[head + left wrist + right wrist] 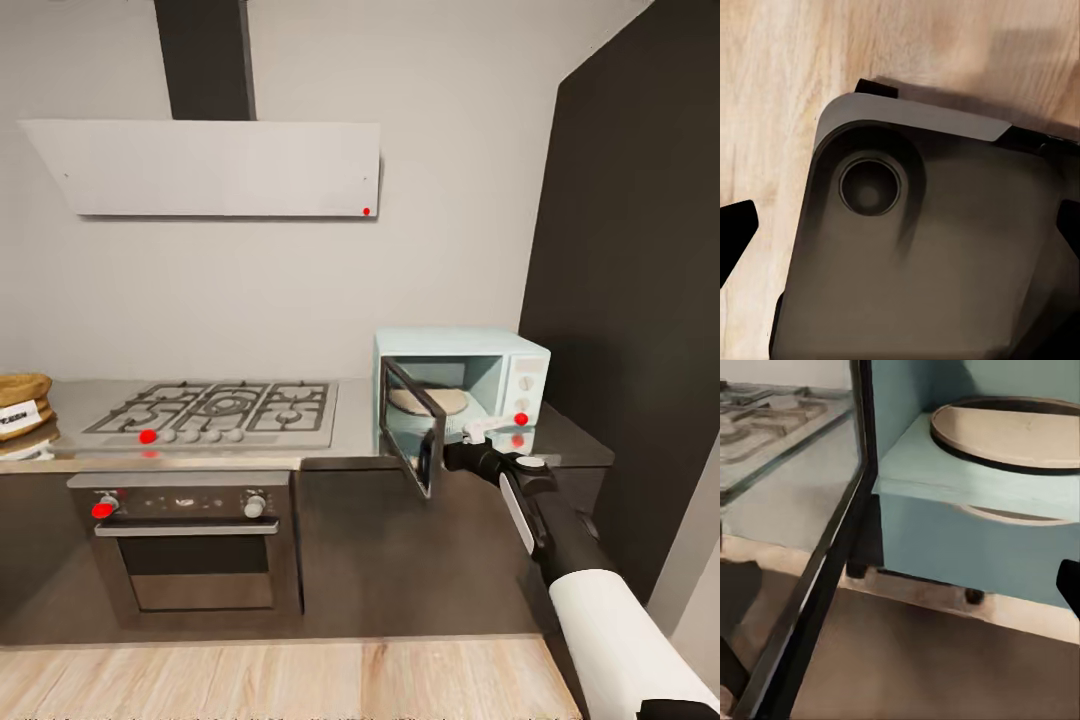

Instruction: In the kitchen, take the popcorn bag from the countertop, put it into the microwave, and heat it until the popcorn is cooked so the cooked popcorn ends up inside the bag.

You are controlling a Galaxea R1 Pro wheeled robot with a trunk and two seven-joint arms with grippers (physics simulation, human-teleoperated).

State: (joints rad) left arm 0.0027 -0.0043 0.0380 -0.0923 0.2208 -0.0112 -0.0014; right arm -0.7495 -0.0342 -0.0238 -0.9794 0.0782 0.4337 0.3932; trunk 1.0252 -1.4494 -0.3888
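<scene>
- The small pale mint-blue microwave (460, 385) with knobs on its right-hand panel sits at the right end of the long grey, shiny steel-like countertop (355, 425), and its dark glass door (412, 425) is swung open toward the robot.
- Inside there's just the round beige turntable plate (1009, 427), nothing on it yet.
- The right gripper (478, 433) is up just in front of the microwave's open mouth, beside the door's free edge. I honestly can't tell from the head view how far apart its fingers are, but the right wrist view catches a dark fingertip at each side edge, wide apart. It doesn't look like it's carrying anything.
- The small tan-brown burlap-like popcorn bag (20, 400) with the white label is way over at the far left end of the counter, past the gas hob with grey grates (215, 408), well apart from the microwave.
- The left wrist view just looks down at the robot's own dark base (922, 247) over the light wooden floor (780, 75), so no read on the left gripper's state.
- My take: door-opening step looks done, fetching the bag is what's left. Next move calls for shifting left to reach the sack, gripping it, then carrying it back without knocking that open door.
</scene>
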